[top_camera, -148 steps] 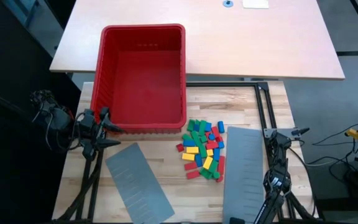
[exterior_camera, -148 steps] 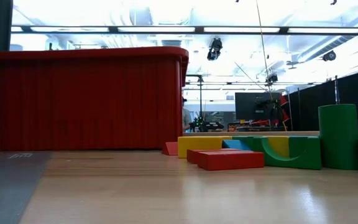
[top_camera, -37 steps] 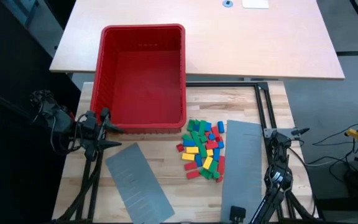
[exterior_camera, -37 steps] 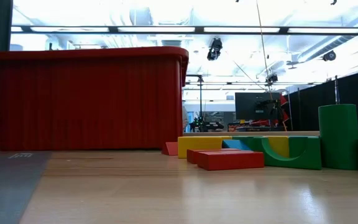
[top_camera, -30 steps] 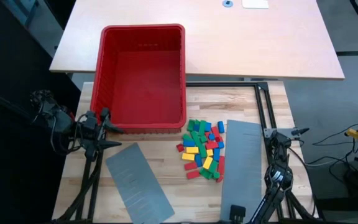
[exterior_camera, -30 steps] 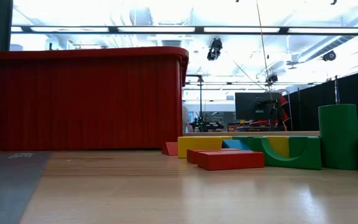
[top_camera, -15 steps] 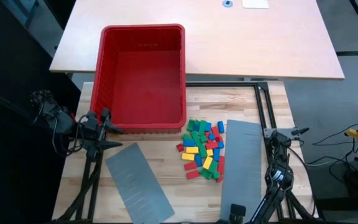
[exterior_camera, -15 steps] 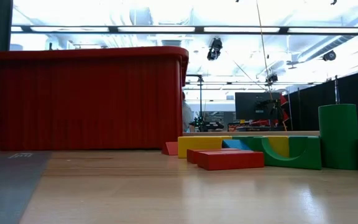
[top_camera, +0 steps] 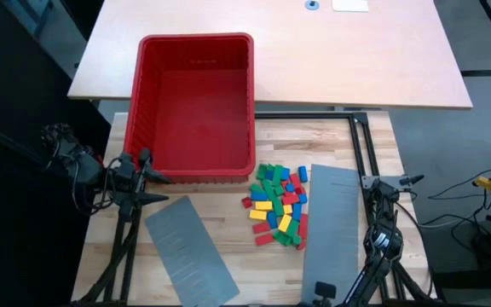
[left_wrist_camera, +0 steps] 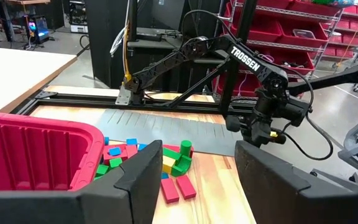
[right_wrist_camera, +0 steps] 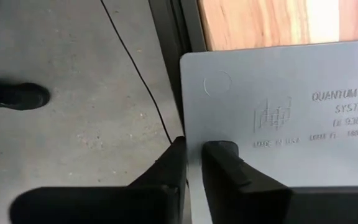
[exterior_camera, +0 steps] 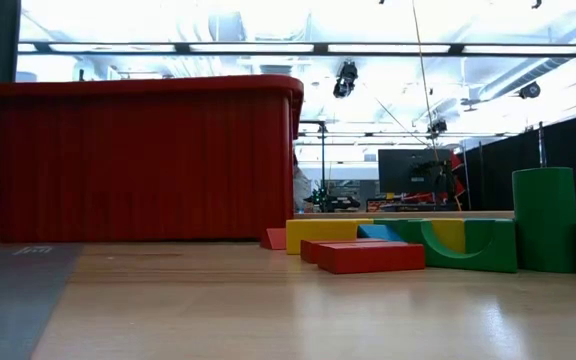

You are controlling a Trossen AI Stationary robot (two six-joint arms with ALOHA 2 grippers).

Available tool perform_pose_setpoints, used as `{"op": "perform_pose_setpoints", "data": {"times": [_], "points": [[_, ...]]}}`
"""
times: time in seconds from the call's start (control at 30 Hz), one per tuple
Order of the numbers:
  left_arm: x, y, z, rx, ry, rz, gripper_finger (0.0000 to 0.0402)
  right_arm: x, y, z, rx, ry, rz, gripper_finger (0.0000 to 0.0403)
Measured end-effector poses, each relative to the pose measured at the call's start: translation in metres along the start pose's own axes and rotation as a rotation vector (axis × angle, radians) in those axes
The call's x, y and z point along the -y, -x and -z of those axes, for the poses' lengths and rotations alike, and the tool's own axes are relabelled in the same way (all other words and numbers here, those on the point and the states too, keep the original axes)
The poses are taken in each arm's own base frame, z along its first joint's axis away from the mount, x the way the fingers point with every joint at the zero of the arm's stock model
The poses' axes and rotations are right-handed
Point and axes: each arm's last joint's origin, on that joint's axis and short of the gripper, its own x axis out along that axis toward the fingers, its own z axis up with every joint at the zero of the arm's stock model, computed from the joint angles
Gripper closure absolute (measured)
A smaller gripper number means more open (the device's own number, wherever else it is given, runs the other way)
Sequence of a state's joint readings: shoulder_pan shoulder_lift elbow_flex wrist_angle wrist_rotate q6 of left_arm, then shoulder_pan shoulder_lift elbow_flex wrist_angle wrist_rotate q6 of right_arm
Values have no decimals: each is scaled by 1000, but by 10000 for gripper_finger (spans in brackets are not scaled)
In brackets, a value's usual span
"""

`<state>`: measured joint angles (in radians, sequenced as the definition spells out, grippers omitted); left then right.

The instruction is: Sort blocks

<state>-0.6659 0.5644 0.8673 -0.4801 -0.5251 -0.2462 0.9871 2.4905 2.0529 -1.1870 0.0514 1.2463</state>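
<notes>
Blocks (top_camera: 278,205): loose pile on table, just R of bin's (top_camera: 196,102) near corner, between two grey panels; well apart from both grippers
L gripper (left_wrist_camera: 194,180): fingers spread, empty, at table's L edge beside bin; pile ahead of it
R gripper (right_wrist_camera: 194,163): fingers pinched on near edge of R panel (right_wrist_camera: 291,112), off table's front edge

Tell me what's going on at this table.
No block is being handled right now. The blocks lie in a loose mixed pile on the table, between the red bin and the right grey panel. The right end effector sits at that panel's near corner, its fingers closed on the edge. The left end effector waits open beside the bin, holding nothing. Sorting does not appear to have started.
</notes>
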Motion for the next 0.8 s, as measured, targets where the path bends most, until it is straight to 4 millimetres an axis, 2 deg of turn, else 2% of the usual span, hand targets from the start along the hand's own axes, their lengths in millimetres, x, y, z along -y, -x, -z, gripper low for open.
{"op": "perform_pose_setpoints", "data": {"times": [0.1,0.4,0.47,0.73,0.8], "points": [[0,0,0,0,0,0,218,-2,0,-1,-7,-7,-22,400],[0,0,0,1,8,1,213,-14,-1,-7,-15,-42,-150,402],[0,0,0,3,13,1,212,-16,-13,-7,-33,-47,-149,402],[0,2,-2,14,33,5,221,-13,5,-7,-50,-92,-128,402],[-1,2,-2,14,34,5,223,-14,14,-8,-39,-90,-141,402]]}}
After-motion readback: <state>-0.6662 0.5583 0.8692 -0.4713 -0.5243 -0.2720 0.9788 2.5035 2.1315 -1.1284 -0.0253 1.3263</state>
